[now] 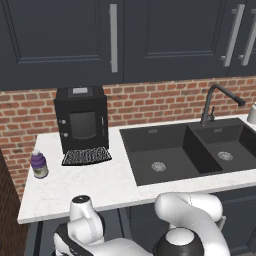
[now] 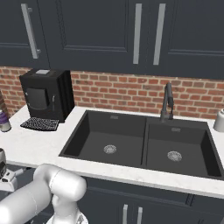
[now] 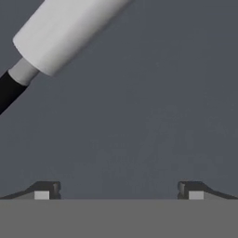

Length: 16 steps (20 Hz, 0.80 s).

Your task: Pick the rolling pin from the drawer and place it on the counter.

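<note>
The jaws [image 3: 119,191] are standing wide apart and holding nothing; in the hand view their two dark tips are showing at 7 and 5 o'clock with bare grey surface between them. That flat grey surface is judged to be the floor of the drawer [image 3: 139,130], which the hand is looking down into. The rolling pin [image 3: 65,32] is lying on it toward 11 o'clock, well apart from the tips: a pale cylinder running diagonally, one black handle pointing to 8 o'clock, the far end cut off by the picture's upper edge.

Outward, in the left base view the arm is working low, below the front edge of the bench [image 1: 85,187]. The bench is carrying a coffee machine [image 1: 81,120], a small purple-labelled bottle [image 1: 39,165] at its 8 o'clock, and a black double sink [image 1: 165,150] at its 3 o'clock.

Assessment: the task is at an early stage. The approach into the drawer is under way; the pin is not centred between the tips. Aligning, gripping, lifting and placing on the bench are all remaining.
</note>
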{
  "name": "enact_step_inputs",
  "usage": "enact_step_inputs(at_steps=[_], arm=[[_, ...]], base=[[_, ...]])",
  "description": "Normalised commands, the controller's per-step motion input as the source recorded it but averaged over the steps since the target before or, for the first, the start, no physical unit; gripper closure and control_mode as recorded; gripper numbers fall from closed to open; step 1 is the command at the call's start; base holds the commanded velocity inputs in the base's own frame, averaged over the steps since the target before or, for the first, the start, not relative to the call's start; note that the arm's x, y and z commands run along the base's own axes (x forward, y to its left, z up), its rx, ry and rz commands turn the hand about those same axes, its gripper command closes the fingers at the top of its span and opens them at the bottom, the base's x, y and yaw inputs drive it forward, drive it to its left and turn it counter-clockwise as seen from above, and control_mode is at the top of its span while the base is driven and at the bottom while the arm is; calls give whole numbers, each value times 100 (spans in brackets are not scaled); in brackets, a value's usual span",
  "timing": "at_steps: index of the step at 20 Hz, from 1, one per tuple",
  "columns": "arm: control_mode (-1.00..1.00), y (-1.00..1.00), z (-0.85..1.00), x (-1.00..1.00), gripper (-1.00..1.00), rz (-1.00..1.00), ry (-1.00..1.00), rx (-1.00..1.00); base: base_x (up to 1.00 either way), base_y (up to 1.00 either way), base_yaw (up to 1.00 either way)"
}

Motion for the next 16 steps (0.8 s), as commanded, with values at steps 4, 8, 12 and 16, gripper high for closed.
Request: enact_step_inputs(at_steps=[4,8,12,16], arm=[[-100,0,-17,0,-100,0,0,0],[-100,0,-20,0,-100,0,0,0],[-100,0,-15,-8,-100,0,0,0],[-100,0,-15,-46,-100,0,0,0]], base=[[0,0,0],[0,0,0],[0,0,0],[0,0,0]])
